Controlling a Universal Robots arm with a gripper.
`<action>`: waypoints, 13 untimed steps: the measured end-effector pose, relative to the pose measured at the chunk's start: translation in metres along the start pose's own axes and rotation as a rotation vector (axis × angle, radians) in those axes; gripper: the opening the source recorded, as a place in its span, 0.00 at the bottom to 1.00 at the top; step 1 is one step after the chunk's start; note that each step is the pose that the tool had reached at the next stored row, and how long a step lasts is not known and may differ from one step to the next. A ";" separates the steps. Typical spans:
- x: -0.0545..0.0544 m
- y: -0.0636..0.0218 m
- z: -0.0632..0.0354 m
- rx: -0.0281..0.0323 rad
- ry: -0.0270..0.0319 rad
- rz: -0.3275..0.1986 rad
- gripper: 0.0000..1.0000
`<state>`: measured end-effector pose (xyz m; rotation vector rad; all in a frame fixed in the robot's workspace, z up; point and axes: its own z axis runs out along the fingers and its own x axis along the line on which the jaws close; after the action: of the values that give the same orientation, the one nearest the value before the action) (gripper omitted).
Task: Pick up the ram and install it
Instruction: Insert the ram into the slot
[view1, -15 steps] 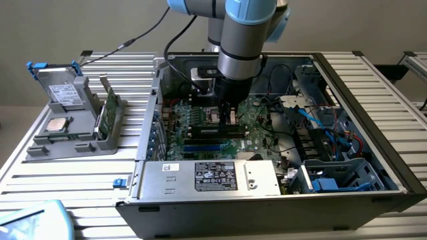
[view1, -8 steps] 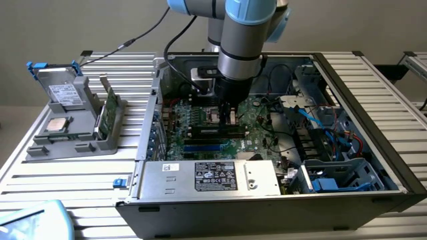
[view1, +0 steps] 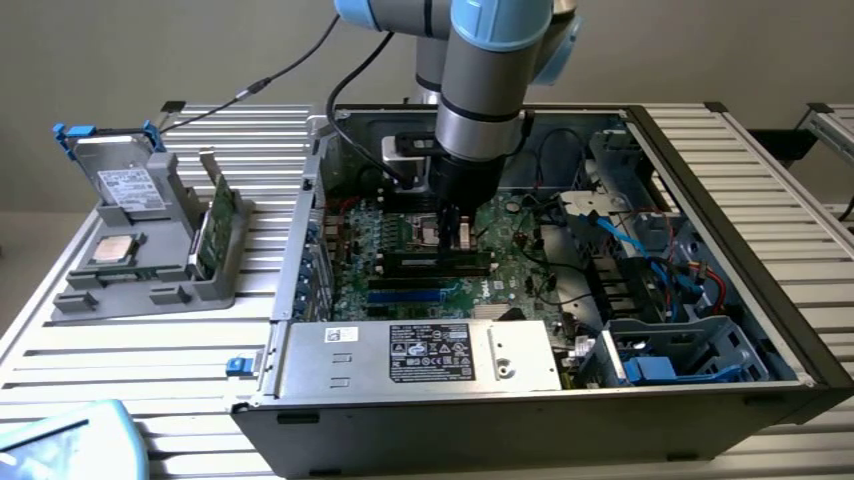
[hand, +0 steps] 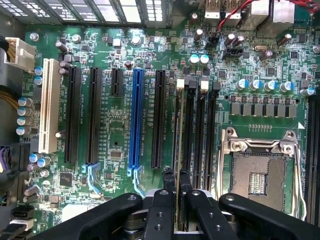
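Ram (hand: 179, 130) — edge-on in tool (hand: 176, 174), wrist view

claw (hand: 176, 184) clamped on ram (hand: 178, 135) | ram edge-on along black memory slot (hand: 183, 95) | CPU socket (hand: 257, 175) beside

Plain beige wall (view1: 707, 50) behind a slatted metal table (view1: 134, 350).

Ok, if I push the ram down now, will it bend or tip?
Probably stiff: the ram is a thin board standing on edge between the jaws. Being so narrow, it could tip sideways off the black slots. Likely light, being thin.
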<state>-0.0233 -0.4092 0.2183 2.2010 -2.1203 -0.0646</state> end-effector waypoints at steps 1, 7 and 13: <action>0.000 0.0000 0.0001 -0.0001 -0.0002 0.002 0.15; 0.000 -0.0001 0.0009 -0.0003 -0.0010 0.011 0.15; 0.000 -0.0001 0.0014 -0.0006 -0.0020 0.022 0.15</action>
<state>-0.0233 -0.4091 0.2168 2.1775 -2.1449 -0.0660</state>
